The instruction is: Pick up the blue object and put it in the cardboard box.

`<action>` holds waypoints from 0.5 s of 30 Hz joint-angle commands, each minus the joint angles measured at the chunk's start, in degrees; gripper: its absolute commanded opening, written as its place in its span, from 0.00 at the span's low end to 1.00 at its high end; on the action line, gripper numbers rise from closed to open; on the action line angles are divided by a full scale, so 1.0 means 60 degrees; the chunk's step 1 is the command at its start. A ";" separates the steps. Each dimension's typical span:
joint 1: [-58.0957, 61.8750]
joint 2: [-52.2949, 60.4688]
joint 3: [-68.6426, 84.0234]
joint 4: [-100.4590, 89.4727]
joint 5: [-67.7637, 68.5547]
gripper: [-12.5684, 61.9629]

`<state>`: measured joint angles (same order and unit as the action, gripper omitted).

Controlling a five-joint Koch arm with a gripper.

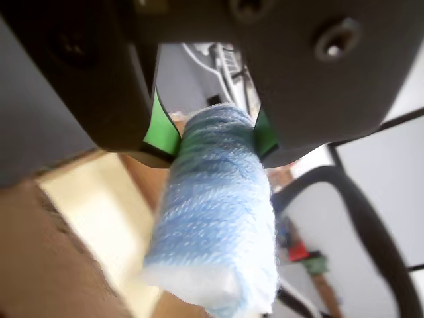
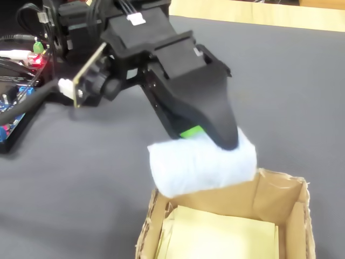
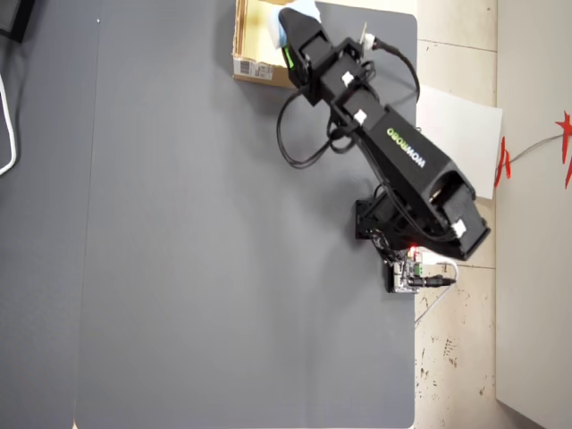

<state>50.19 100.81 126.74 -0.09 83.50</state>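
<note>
While the blue object (image 2: 202,164) hangs pinched between the black fingers (image 1: 216,142), it sits in the air just above the back rim of the cardboard box (image 2: 280,189), not yet inside it. In the wrist view the fingers are closed onto the yarn-wound roll from both sides, green pads (image 1: 161,129) pressing into it so that it bulges and droops below the grip. The fixed view shows the roll overlapping the box's back wall, with the pale cream interior open beneath and in front of it. From overhead, the arm (image 3: 393,152) reaches across the dark grey desk (image 3: 223,268) to the box at the desk's far edge. To do this step well, the judgement is that the roll should be carried a little further over the opening, so that its whole width clears the rim before release. Lowering it slightly would help, since a light, yarn-wound piece could catch on the wall or bounce out. Opening the fingers fully should let it drop free of the pads.
</note>
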 commanded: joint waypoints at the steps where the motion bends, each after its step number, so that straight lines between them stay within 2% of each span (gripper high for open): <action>1: -0.0029 0.0044 -0.1025 0.0044 0.0000 0.45; 6: -0.0029 -0.0220 -0.1377 0.0557 0.0015 0.60; 11: -0.0117 -0.0044 -0.1274 0.0615 0.0190 0.61; 15: -0.1274 0.0835 -0.0776 0.0498 0.1172 0.62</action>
<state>44.74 102.30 124.45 4.66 85.69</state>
